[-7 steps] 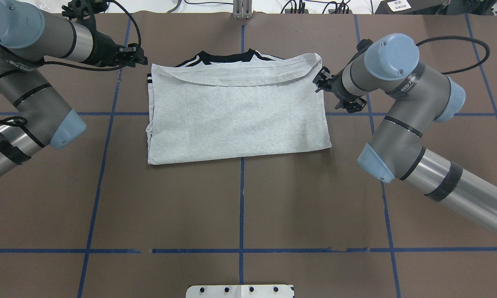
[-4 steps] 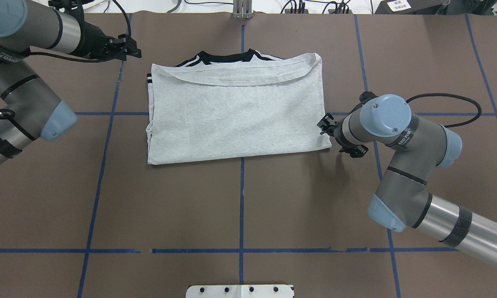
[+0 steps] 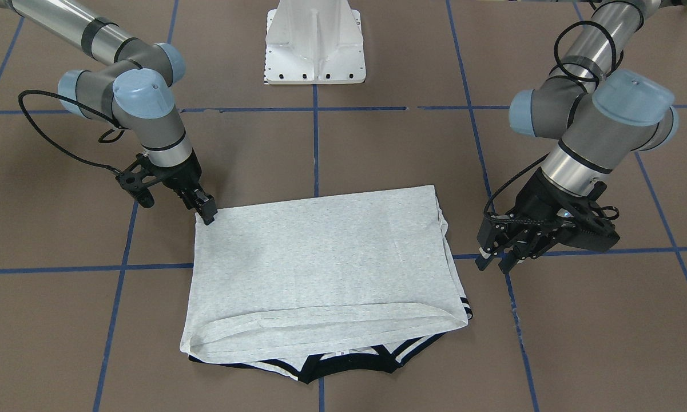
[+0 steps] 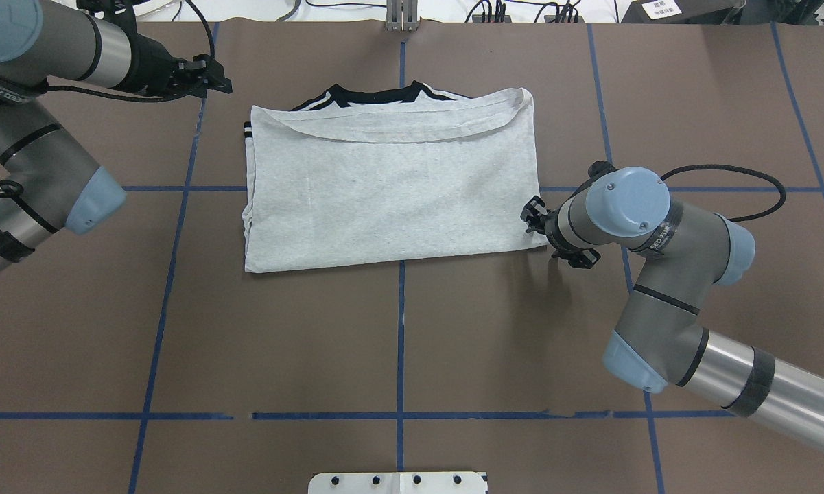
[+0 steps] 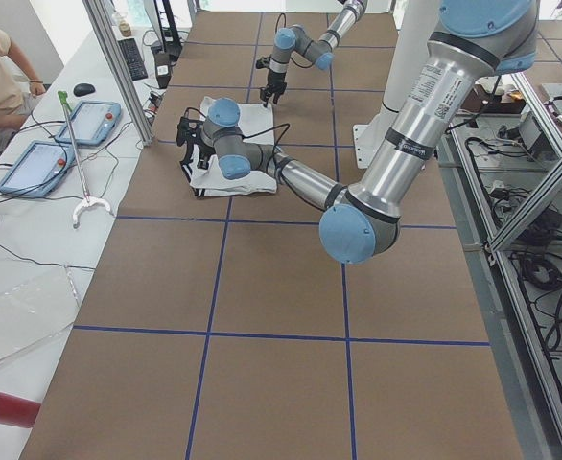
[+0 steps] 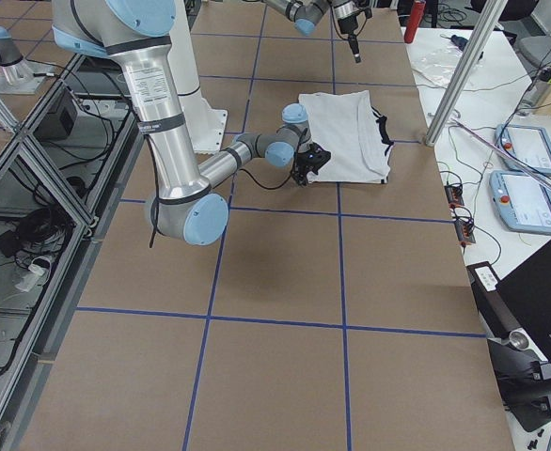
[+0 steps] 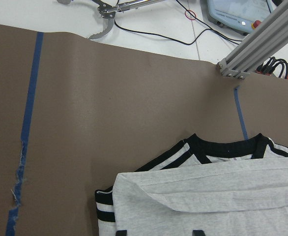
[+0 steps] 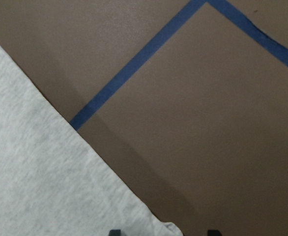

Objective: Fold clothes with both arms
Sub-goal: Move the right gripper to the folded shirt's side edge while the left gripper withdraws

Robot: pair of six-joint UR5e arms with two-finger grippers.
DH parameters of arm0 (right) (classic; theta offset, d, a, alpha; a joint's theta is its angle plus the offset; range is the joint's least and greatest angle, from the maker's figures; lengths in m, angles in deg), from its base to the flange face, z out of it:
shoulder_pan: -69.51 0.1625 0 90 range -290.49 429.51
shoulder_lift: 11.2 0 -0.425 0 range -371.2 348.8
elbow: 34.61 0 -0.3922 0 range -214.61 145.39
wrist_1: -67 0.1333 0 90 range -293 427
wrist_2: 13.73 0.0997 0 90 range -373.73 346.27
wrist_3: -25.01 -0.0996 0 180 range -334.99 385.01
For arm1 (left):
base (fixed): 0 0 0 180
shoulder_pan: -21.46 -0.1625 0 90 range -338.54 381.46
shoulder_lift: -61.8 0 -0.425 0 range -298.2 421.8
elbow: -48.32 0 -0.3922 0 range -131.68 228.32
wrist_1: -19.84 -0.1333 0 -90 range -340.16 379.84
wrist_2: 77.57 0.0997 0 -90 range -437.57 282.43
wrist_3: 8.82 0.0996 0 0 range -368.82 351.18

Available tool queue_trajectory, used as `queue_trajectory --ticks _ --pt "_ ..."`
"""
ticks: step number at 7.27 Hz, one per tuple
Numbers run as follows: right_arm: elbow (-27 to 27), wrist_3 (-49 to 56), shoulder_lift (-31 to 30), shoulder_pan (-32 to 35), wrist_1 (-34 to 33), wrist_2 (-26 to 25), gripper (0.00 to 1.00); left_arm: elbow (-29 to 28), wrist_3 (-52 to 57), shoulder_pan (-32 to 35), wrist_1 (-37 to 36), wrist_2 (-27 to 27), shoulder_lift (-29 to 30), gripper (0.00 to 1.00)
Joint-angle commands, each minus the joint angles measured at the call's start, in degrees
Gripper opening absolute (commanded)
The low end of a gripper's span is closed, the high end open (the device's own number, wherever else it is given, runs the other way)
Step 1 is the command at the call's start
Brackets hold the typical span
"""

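Note:
The grey T-shirt (image 3: 320,269) (image 4: 391,192) lies folded into a rectangle on the brown table, plain side up. Its black collar (image 4: 377,96) and striped trim show at the far edge; the print is hidden. My right gripper (image 3: 207,216) (image 4: 532,223) is low at the shirt's near right corner. It is open, and in its wrist view the corner (image 8: 149,221) lies between the fingertips (image 8: 115,231). My left gripper (image 3: 493,262) (image 4: 225,77) is open and empty. It hovers above the table beside the shirt's far left corner, whose striped sleeve (image 7: 104,209) shows in its wrist view.
The white pedestal base (image 3: 314,46) (image 4: 398,482) stands at the near table edge. Blue tape lines (image 4: 401,343) cross the brown table. An aluminium post (image 7: 262,44) and cables sit at the far edge. An operators' desk with tablets (image 5: 32,163) runs beyond it.
My right gripper has moved from beside the middle of the shirt's right edge to the near right corner. My left gripper drew back a little from the shirt, then held still.

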Motion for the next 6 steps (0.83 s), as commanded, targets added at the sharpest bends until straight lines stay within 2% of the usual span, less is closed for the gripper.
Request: queue_trajectory --ticks 1,4,6 --pt "0.2 -0.1 0.0 -0.1 0.0 0.1 0.00 0.0 0.1 0.0 0.2 0.1 -0.5 0.54" --pt "1.2 0.2 0.0 0.1 0.0 0.3 0.00 -0.1 0.1 0.1 0.2 0.1 -0.5 0.54" --pt "9.8 -0.2 -3.0 0.2 -2.4 2.6 0.00 0.9 -0.1 0.1 0.1 -0.2 -0.7 0.54"
